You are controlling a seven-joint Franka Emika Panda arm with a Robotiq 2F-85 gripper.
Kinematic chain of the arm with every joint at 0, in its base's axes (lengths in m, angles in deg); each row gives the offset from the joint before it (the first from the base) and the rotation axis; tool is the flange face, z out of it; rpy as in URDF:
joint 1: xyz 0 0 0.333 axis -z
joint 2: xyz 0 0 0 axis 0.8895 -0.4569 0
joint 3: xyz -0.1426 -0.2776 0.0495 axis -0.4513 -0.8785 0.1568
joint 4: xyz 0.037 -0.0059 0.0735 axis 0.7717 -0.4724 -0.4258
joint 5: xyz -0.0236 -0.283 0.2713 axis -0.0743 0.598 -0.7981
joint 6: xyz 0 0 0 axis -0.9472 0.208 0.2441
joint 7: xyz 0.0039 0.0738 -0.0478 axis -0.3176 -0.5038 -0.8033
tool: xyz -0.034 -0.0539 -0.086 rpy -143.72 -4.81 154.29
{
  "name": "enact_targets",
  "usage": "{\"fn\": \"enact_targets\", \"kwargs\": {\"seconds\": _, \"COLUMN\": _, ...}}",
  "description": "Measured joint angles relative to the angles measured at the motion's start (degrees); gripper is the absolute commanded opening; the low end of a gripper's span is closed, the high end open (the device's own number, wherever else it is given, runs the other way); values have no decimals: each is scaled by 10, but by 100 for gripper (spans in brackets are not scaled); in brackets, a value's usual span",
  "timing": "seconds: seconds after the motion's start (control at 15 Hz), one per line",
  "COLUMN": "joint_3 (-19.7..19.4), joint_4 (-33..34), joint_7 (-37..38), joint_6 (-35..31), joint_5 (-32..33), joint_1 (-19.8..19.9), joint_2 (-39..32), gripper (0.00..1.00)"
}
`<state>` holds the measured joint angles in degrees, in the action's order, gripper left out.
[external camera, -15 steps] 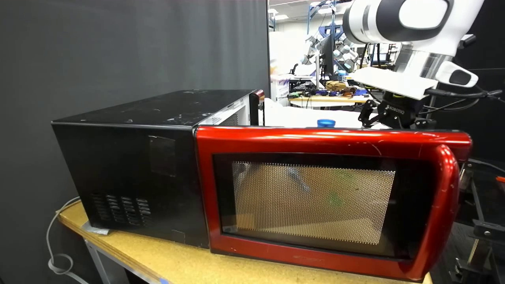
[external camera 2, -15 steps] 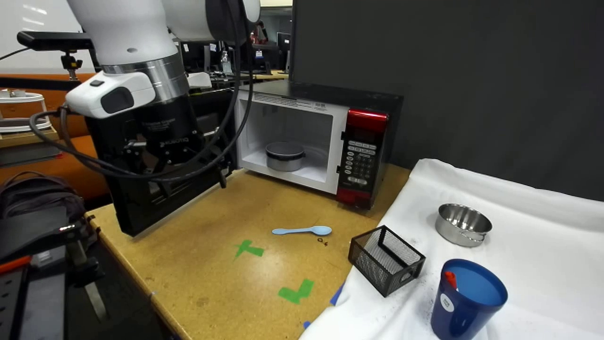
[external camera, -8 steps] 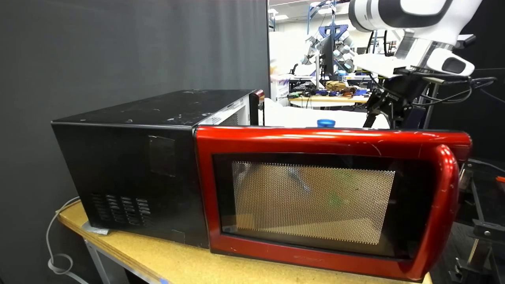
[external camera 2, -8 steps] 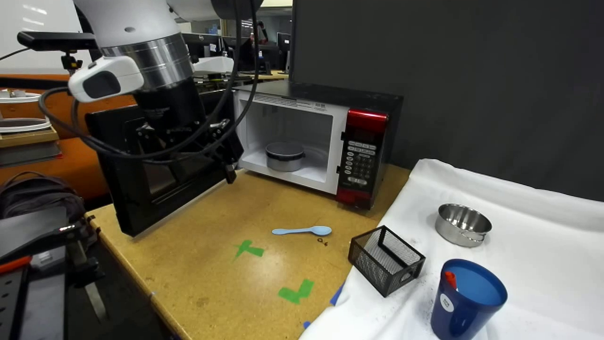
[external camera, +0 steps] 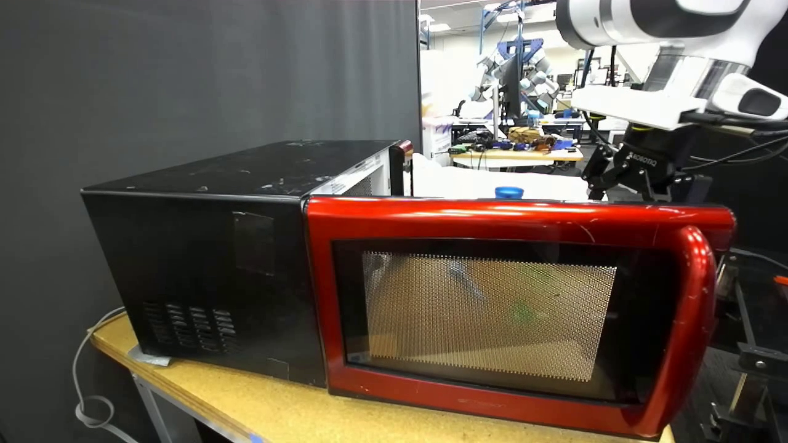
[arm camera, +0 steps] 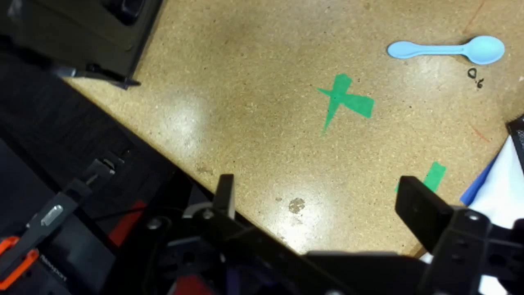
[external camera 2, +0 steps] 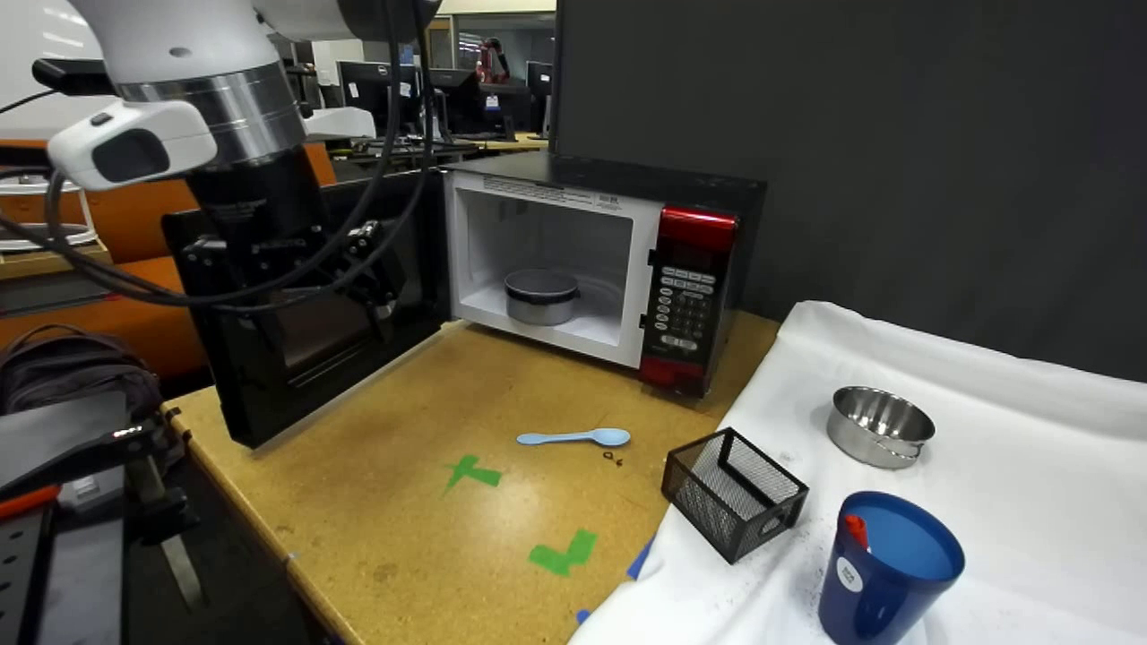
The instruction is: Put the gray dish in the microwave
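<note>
fingers [arm camera: 421, 211] are standing spread wide, black and blocky | gray dish [external camera 2: 541, 310], round and dark-topped, is sitting inside the boxy black microwave [external camera 2: 641, 269] | its glossy red-framed, mesh-windowed door [external camera: 486, 320] is hanging open | smooth light-blue spoon [arm camera: 444, 50] is lying on the grainy tan surface [external camera 2: 403, 421] | shiny metal bowl [external camera 2: 865, 443] is resting on creased white cloth [external camera 2: 1021, 430]

Gray dish [external camera 2: 541, 305] (upright) — inside open microwave [external camera 2: 640, 269].
</note>
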<state>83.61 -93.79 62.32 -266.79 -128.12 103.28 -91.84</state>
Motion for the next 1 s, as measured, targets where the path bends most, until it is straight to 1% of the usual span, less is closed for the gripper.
{"fn": "enact_targets", "kwargs": {"seconds": 0.2, "joint_3": 11, "joint_4": -21, "joint_7": -113, "joint_6": 0, "joint_5": 1, "joint_1": 33, "joint_2": 5, "gripper": 100}}
{"fn": "enact_targets", "kwargs": {"seconds": 0.4, "joint_3": 15, "joint_4": -26, "joint_7": -232, "joint_6": 0, "joint_5": 2, "joint_1": 66, "joint_2": 9, "gripper": 100}}
{"fn": "enact_targets", "kwargs": {"seconds": 0.47, "joint_3": 15, "joint_4": -25, "joint_7": -240, "joint_6": 1, "joint_5": 1, "joint_1": 70, "joint_2": 9, "gripper": 100}}
{"fn": "enact_targets", "kwargs": {"seconds": 1.0, "joint_3": 16, "joint_4": -26, "joint_7": -235, "joint_6": 4, "joint_5": 1, "joint_1": 65, "joint_2": 8, "gripper": 100}}
